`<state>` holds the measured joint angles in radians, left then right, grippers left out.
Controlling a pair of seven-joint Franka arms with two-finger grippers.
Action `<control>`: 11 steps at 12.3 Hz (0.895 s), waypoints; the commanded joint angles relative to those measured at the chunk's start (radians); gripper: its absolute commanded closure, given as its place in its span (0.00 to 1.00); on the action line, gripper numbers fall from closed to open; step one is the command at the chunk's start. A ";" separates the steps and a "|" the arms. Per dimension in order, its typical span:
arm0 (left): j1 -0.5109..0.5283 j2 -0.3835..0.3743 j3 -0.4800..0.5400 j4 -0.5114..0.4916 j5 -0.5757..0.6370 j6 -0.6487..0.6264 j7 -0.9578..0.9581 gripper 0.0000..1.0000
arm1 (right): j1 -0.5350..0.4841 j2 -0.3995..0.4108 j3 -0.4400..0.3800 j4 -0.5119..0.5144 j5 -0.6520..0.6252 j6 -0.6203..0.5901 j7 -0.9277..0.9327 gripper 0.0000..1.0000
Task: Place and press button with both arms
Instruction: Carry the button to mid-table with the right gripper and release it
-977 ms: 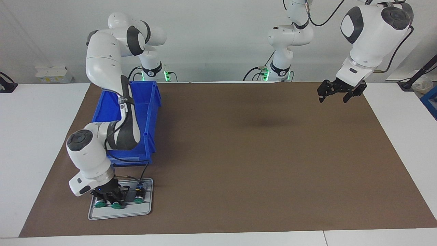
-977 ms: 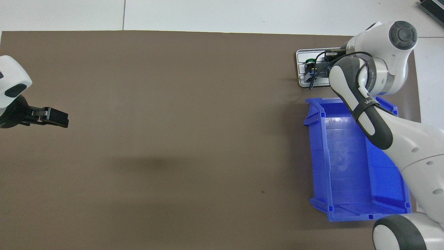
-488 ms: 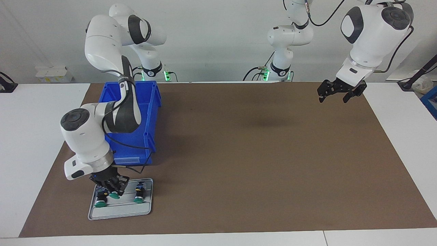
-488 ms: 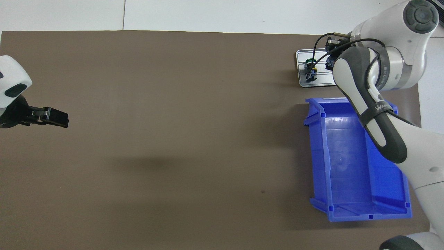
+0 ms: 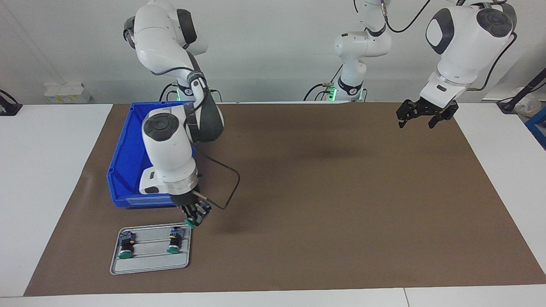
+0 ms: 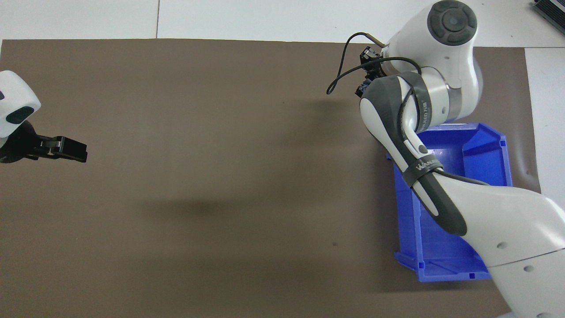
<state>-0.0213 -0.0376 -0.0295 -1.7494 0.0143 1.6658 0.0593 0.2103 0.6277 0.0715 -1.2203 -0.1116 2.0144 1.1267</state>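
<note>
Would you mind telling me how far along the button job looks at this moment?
Early stage. Done: the right gripper has lifted one button off the tray, where two more remain. In hand: that button, held above the mat. Left: placing it and pressing; the left gripper waits, open.

- Both views are evenly and brightly lit from above.
- Soft, diffuse shadows are cast on the brown mat [image 5: 324, 192] beneath the arms.
- No blur is seen.

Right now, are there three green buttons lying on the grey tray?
No, only two buttons lie on the grey tray.
</note>
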 commanded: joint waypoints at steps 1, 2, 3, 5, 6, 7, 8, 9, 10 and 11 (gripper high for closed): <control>0.004 -0.022 -0.003 -0.019 0.016 0.006 -0.010 0.00 | 0.059 -0.022 0.002 -0.024 -0.022 -0.013 0.308 1.00; 0.004 -0.022 -0.003 -0.019 0.016 0.006 -0.010 0.00 | 0.108 -0.022 -0.001 -0.024 -0.023 -0.014 0.403 1.00; 0.004 -0.022 -0.003 -0.019 0.016 0.006 -0.012 0.00 | 0.153 -0.020 -0.005 -0.024 -0.045 -0.017 0.503 1.00; -0.003 -0.022 -0.004 -0.021 0.016 0.011 -0.010 0.00 | 0.225 -0.011 -0.004 -0.024 -0.069 -0.035 0.719 1.00; -0.008 -0.022 -0.004 -0.021 0.016 0.012 -0.007 0.00 | 0.265 -0.003 -0.006 -0.024 -0.072 -0.036 0.802 1.00; -0.008 -0.022 -0.004 -0.022 0.016 0.009 -0.003 0.00 | 0.291 0.001 -0.004 -0.024 -0.089 -0.036 0.874 1.00; -0.009 -0.022 -0.004 -0.024 0.016 0.009 -0.003 0.00 | 0.316 0.004 0.001 -0.024 -0.102 -0.037 0.940 1.00; -0.011 -0.022 -0.006 -0.024 0.015 0.020 -0.003 0.00 | 0.343 0.012 0.001 -0.024 -0.103 -0.037 1.008 1.00; -0.012 -0.022 -0.006 -0.025 0.015 0.052 -0.001 0.00 | 0.375 0.023 -0.002 -0.024 -0.105 -0.037 1.080 1.00; -0.015 -0.021 -0.007 -0.030 0.013 0.081 0.014 0.00 | 0.389 0.023 0.001 -0.025 -0.109 -0.037 1.125 1.00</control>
<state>-0.0227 -0.0376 -0.0396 -1.7498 0.0143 1.6941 0.0617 0.5780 0.6478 0.0698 -1.2397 -0.1894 1.9828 2.1610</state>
